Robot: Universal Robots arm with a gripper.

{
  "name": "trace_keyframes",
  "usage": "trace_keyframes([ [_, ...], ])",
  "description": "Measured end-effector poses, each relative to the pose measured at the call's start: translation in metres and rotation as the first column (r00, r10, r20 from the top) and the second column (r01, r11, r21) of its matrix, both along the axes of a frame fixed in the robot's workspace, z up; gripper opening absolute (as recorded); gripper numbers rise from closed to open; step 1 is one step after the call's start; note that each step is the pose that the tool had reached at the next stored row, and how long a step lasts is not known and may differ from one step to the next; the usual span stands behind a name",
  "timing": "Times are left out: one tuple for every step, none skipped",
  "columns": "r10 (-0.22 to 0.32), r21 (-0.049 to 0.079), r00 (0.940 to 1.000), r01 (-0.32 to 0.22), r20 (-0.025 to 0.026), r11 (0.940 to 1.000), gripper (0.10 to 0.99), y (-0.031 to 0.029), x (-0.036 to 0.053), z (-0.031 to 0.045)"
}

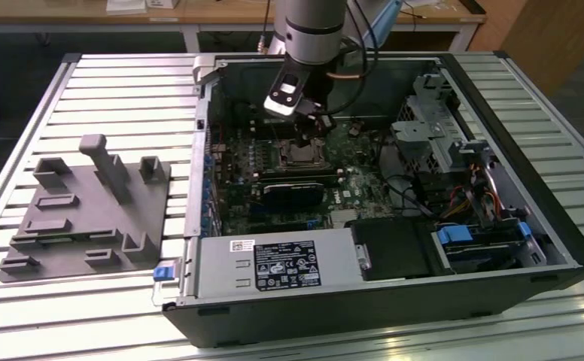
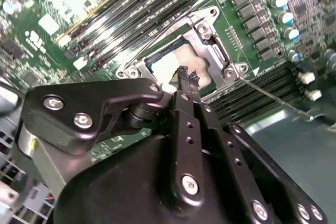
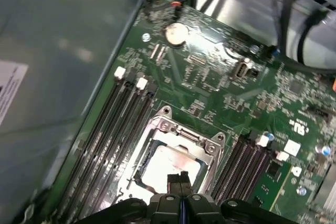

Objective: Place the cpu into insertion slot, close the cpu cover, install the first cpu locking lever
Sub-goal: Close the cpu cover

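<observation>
Tightly closed, the gripper (image 2: 187, 78) presses its fingertips together with nothing between them, poised at the cpu (image 2: 173, 65); whether they touch cannot be told. Pale and silvery, the cpu lies flat in the insertion slot (image 3: 139, 163), the cpu cover (image 3: 181, 132) framing it, a thin locking lever (image 2: 273, 96) angled out beside

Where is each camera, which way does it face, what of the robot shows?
Exterior view: off-arm, above, facing down into the computer case; arm and pincer show.
First wrist view: on the arm, facing the cpu past the pincer.
Second wrist view: likewise, over the pincer's body.
Both wrist views share the cpu cover.
</observation>
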State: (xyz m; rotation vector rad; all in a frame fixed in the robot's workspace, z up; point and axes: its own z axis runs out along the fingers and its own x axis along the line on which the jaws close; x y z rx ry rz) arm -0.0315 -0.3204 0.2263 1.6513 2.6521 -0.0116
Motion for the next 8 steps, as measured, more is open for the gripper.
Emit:
trace_keyframes([
  [0.018, 0.0, 0.9998, -0.018, 0.0, 0.9998, 0.106, 0.0, 0.0, -0.0001],
  [0.036, 0.0, 0.9994, -0.036, 0.0, 0.9994, 0.106, 0.0, 0.0, -0.0001],
  [0.054, 0.0, 0.9985, -0.054, 0.0, 0.9985, 0.106, 0.0, 0.0, -0.0002],
  [0.074, 0.0, 0.9973, -0.074, 0.0, 0.9973, 0.106, 0.0, 0.0, -0.0002],
  [0.091, 0.0, 0.9958, -0.091, 0.0, 0.9958, 0.106, 0.0, 0.0, -0.0003],
  [0.109, 0.0, 0.994, -0.109, 0.0, 0.994, 0.106, 0.0, 0.0, -0.0004],
  [0.127, 0.0, 0.9919, -0.127, 0.0, 0.9919, 0.106, 0.0, 0.0, -0.0004],
  [0.145, 0.0, 0.9894, -0.145, 0.0, 0.9894, 0.106, 0.0, 0.0, -0.0005],
])
